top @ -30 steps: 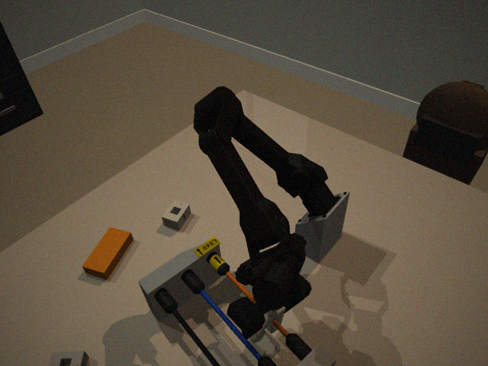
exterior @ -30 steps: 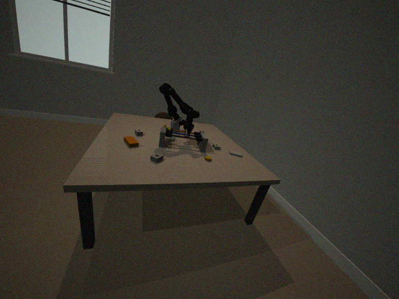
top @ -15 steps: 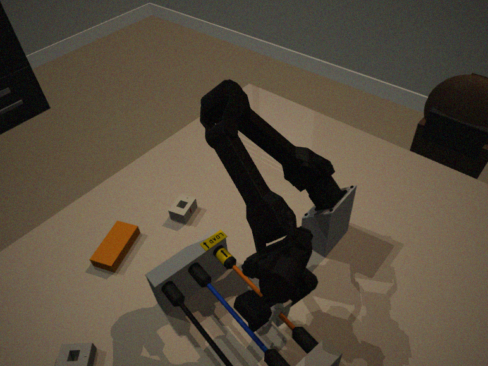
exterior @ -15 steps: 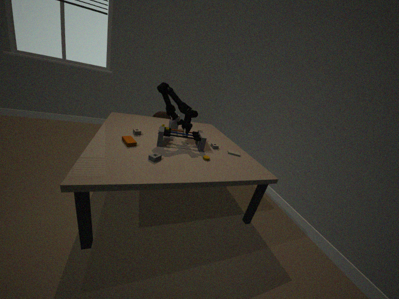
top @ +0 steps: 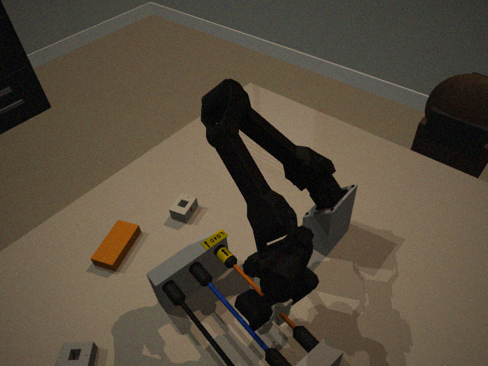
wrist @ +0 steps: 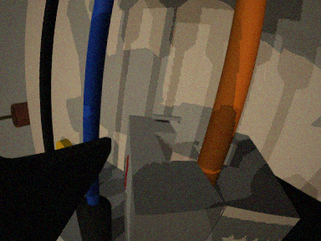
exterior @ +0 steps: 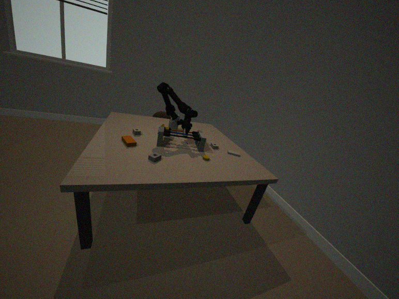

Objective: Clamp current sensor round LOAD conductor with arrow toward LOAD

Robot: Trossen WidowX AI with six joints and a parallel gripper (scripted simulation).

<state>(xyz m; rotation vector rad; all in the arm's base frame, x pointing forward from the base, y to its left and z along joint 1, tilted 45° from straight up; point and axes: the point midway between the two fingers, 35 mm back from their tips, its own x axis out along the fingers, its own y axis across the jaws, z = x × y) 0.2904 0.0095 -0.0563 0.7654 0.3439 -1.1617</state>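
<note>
Three conductors run out of a grey terminal block (top: pixel 179 265) on the desk (top: pixel 406 227), and the work is on the rightmost one.

- Far left: an orange block (top: pixel 115 244) and a small grey cube (top: pixel 184 207) with a square hole. Both lie well apart from the work.
- On the block, left to right: a black conductor (top: pixel 203 329), a blue conductor (top: pixel 237 317), then the orange conductor (top: pixel 247 279). The orange one carries a yellow collar and the yellow LOAD marker (top: pixel 213 239) above its socket.
- Sensor (wrist: pixel 172 202): hidden under the wrist from above. The wrist camera shows a grey body sitting at the orange conductor, which disappears behind it (a toothed grey part hangs to its right). I cannot tell whether it is latched, nor which way its arrow points.
- Jaws: spread wide and holding nothing. The dark fingers stand either side of the sensor, apart from it.
- Right: the arm's grey pedestal (top: pixel 346 203).

Risks, as I judge them:
- A squeeze landing off-centre could twist the sensor round the conductor or push it along, rather than closing it.
- The finger on the blue conductor's side sits near that conductor and could drag it in.
- If the toothed part is the latch and isn't lined up, the halves may meet without catching, and the sensor would spring open on release.
</note>
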